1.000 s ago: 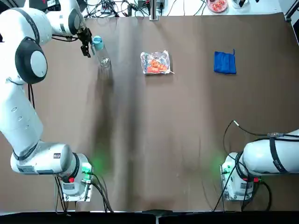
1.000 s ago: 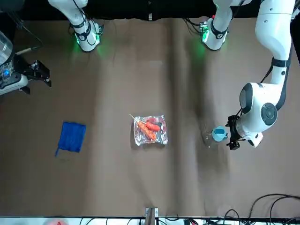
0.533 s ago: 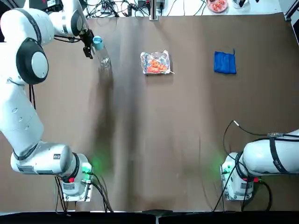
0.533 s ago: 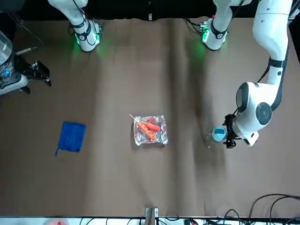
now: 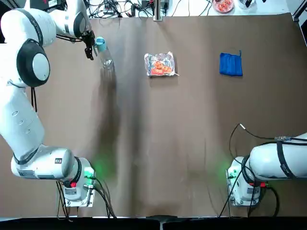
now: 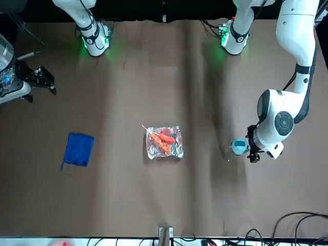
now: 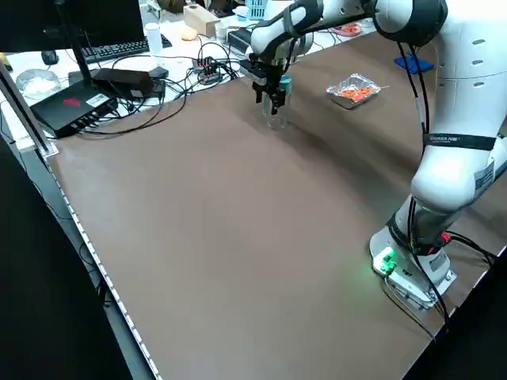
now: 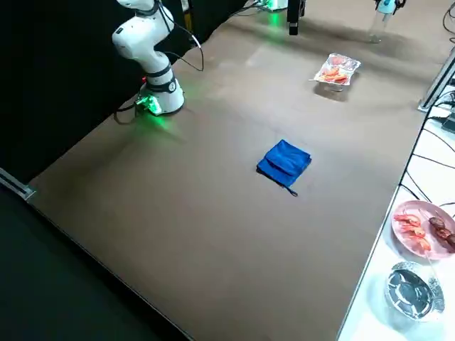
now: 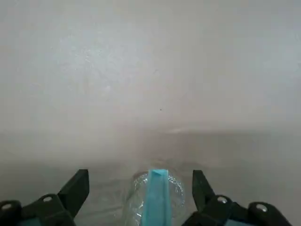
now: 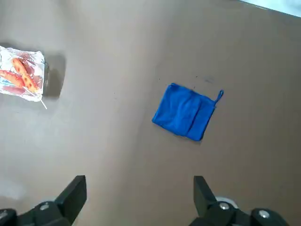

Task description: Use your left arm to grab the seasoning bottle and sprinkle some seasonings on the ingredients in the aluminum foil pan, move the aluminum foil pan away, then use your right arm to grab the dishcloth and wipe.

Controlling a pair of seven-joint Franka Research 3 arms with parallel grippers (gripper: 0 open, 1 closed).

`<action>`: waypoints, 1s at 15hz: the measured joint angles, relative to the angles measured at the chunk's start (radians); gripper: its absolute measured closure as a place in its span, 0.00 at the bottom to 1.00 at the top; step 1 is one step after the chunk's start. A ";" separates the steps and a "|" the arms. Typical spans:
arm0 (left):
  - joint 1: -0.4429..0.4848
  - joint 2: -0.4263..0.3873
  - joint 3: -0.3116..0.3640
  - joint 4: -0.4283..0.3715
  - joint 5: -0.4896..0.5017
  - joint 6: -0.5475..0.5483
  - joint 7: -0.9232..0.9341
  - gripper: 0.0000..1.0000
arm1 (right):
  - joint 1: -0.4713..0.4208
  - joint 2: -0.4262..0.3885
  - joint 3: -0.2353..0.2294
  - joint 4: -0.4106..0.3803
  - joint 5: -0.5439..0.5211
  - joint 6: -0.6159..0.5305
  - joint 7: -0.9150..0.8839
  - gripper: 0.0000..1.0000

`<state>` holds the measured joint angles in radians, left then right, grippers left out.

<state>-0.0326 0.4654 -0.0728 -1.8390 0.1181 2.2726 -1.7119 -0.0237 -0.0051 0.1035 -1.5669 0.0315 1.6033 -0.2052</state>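
We see the jaws of our left arm (image 9: 140, 197) apart at the far left part of the counter (image 5: 168, 143), with the light blue handle of the upright clear seasoning bottle (image 9: 156, 200) between their two fingers; whether they touch it, we cannot tell. To the right of those jaws, the foil pan (image 5: 160, 64) sits on the counter, holding orange-red food (image 5: 162, 68), a thin skewer (image 6: 144, 127) poking past its rim. Farther right lies the blue dishcloth (image 5: 230, 64), its loop at one corner. The jaws of our right arm (image 10: 140, 200) hang apart at the counter's right side, the cloth in front of them.
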 joint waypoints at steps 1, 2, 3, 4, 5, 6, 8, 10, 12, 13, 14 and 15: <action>0.000 -0.001 0.000 0.000 0.000 0.000 -0.001 0.03 | 0.000 0.000 0.000 0.000 0.000 0.000 0.000 0.00; 0.000 -0.002 0.000 0.000 0.000 0.000 -0.003 0.03 | 0.000 0.000 0.000 0.000 0.000 0.000 -0.001 0.00; 0.000 -0.003 -0.001 0.000 0.000 0.000 -0.003 0.03 | 0.000 0.000 0.000 0.000 0.000 -0.001 -0.001 0.00; -0.001 -0.004 -0.001 0.000 0.000 0.000 -0.003 0.03 | 0.000 0.000 0.000 0.000 0.000 -0.002 -0.001 0.00; -0.001 -0.004 -0.001 0.000 0.000 0.000 -0.003 0.03 | 0.000 0.000 0.000 0.000 0.000 -0.014 -0.001 0.00; -0.002 -0.005 -0.002 0.000 0.001 0.000 -0.003 0.04 | 0.000 0.000 -0.002 0.000 0.000 -0.036 -0.001 0.00; -0.002 -0.005 -0.003 0.000 0.003 0.000 -0.002 0.04 | -0.003 0.000 -0.008 0.000 -0.001 -0.074 -0.001 0.00; -0.002 -0.005 -0.008 0.000 0.003 0.000 0.000 0.05 | -0.011 0.000 -0.014 0.000 -0.001 -0.100 -0.003 0.00; -0.002 -0.005 -0.013 0.000 0.004 0.000 0.000 0.09 | -0.013 0.000 -0.016 0.000 -0.009 -0.104 -0.004 0.00; -0.002 -0.005 -0.014 0.000 0.004 0.000 0.000 0.09 | -0.013 0.000 -0.015 0.000 -0.018 -0.104 -0.004 0.00; -0.002 -0.005 -0.014 0.000 0.004 0.000 0.000 0.12 | -0.012 0.000 -0.014 0.000 -0.020 -0.102 -0.004 0.00; -0.002 -0.005 -0.014 0.000 0.004 0.000 0.000 0.18 | -0.011 0.000 -0.012 -0.002 -0.021 -0.095 -0.004 0.00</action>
<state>-0.0346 0.4601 -0.0864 -1.8388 0.1224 2.2727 -1.7117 -0.0348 -0.0051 0.0910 -1.5686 0.0106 1.5086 -0.2090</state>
